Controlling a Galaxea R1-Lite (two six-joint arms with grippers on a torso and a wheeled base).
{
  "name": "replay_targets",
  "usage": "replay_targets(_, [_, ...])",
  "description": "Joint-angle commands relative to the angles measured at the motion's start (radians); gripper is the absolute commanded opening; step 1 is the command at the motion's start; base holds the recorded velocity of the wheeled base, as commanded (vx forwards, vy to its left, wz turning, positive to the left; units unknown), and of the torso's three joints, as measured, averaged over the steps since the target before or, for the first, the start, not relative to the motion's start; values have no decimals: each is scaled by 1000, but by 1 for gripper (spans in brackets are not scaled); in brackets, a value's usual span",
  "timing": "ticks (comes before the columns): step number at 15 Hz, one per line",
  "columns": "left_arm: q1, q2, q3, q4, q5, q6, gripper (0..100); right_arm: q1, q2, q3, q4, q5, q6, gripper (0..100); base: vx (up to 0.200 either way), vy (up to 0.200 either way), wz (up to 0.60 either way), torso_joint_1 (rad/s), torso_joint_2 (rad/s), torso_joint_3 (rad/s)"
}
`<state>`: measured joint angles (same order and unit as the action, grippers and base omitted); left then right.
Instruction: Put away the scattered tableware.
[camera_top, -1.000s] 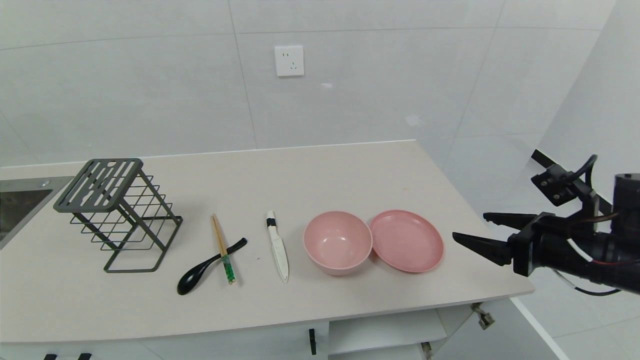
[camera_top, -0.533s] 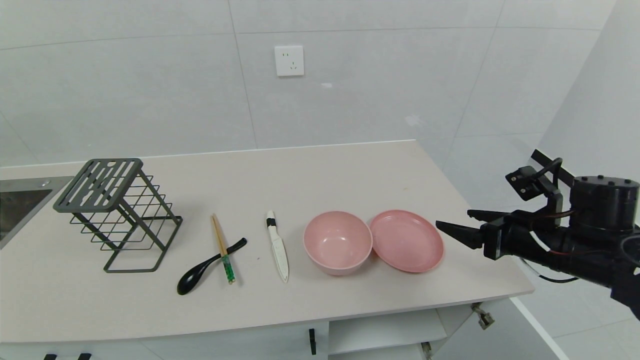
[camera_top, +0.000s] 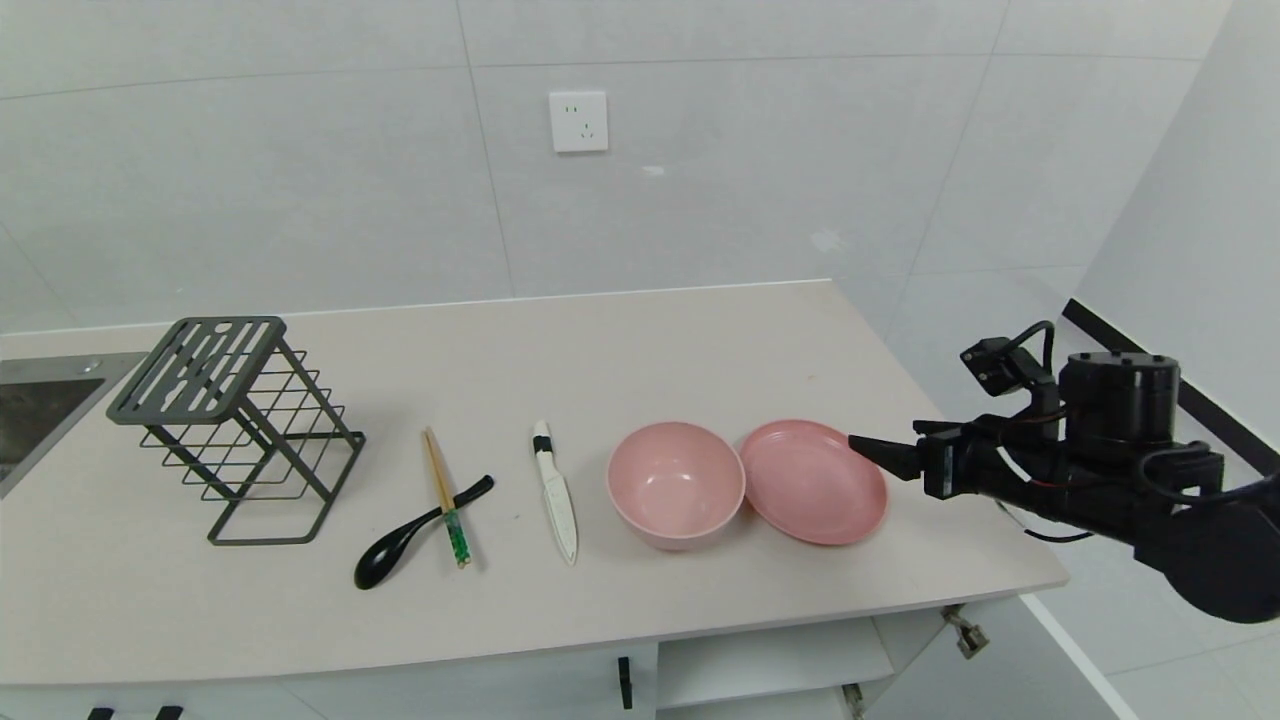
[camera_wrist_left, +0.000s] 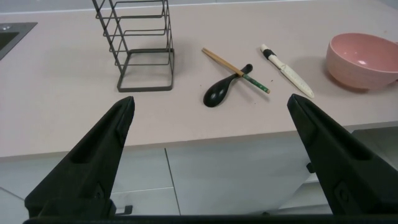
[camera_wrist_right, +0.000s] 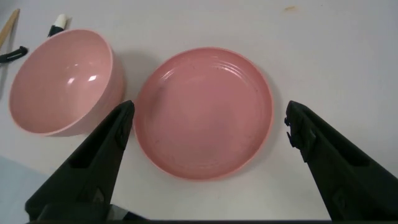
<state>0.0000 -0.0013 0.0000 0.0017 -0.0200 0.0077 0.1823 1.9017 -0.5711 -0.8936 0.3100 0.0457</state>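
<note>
- R gripper (camera_top: 882, 440): fingers spread, empty. Chg in last sec: came in from beyond right edge of pale tabletop (camera_top: 650, 340); tips now at right rim of shallow round pink plastic plate (camera_top: 812, 482).
- Plate: unmoved, just beside deep pink plastic bowl (camera_top: 675, 485); contact unclear.
- White knife (camera_top: 556, 495), wooden chopsticks (camera_top: 445, 497), black spoon (camera_top: 405, 540), dark wire rack (camera_top: 235, 420): unmoved.
- L gripper (camera_wrist_left: 209, 99): wide open, empty.
- Est.: plate is 1st pick; nothing stowed yet.

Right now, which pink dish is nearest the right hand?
The shallow pink plate, not the deeper bowl beside it; the open right hand hovers by its rim.
</note>
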Motion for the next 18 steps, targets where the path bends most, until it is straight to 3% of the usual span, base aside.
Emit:
replay_targets(1, [0, 1, 0, 0, 0, 0, 100, -4, 83, -55, -1, 0, 0, 100, 0, 0, 0, 0, 0, 0])
replay_targets(18, [0, 1, 0, 0, 0, 0, 100, -23, 339, -162, -22, -31, -4, 100, 0, 0, 0, 0, 0, 0])
